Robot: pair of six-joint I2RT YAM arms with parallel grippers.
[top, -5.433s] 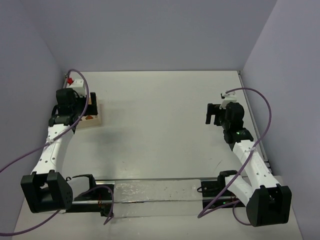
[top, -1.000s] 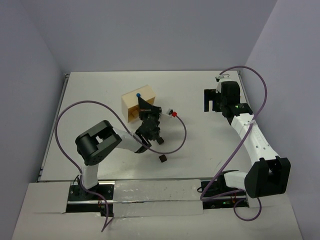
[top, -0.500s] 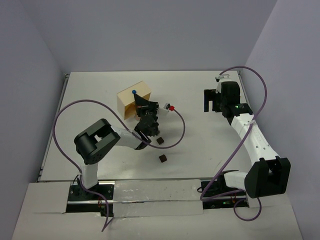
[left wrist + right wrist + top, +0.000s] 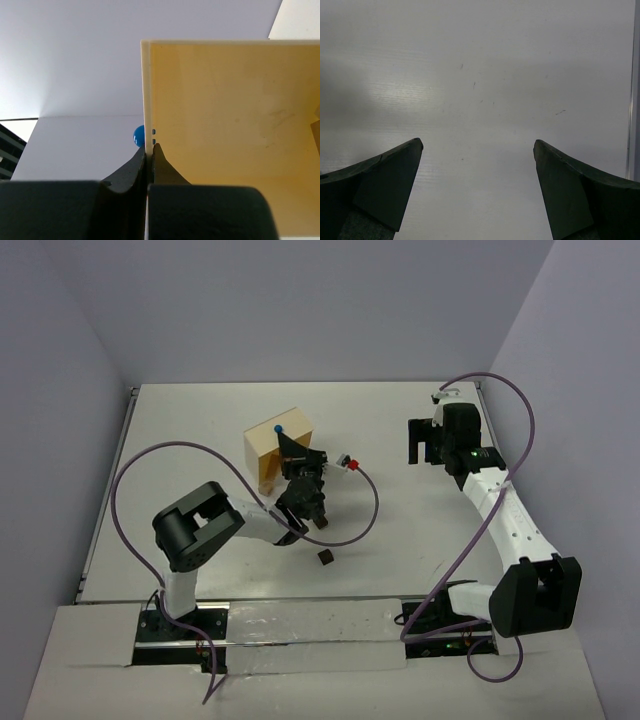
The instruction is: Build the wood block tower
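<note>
Item one: the small dark brown wooden cube lies alone on the white table, toward the arm bases from the table's middle. Nothing rests on it or touches it.

Position against the left claw: you will find the cube near that arm's wrist but apart from it. In the overhead view the left claw sits farther from the bases, up and to the left of the cube, which lies outside its jaws.

Left claw state: the jaws are pinched narrow on the thin edge of one wall of a pale yellow-tan open box. The box is held by that wall's edge, with its hollow inside to the right in the wrist view. A small blue round knob shows just behind the held edge, beside the fingertips.

A dark shape lies close under the left wrist. You cannot tell from overhead whether it is another block.

Right claw: jaws spread wide with only bare table between them. It stands well apart from the cube, at the far right of the table.
</note>
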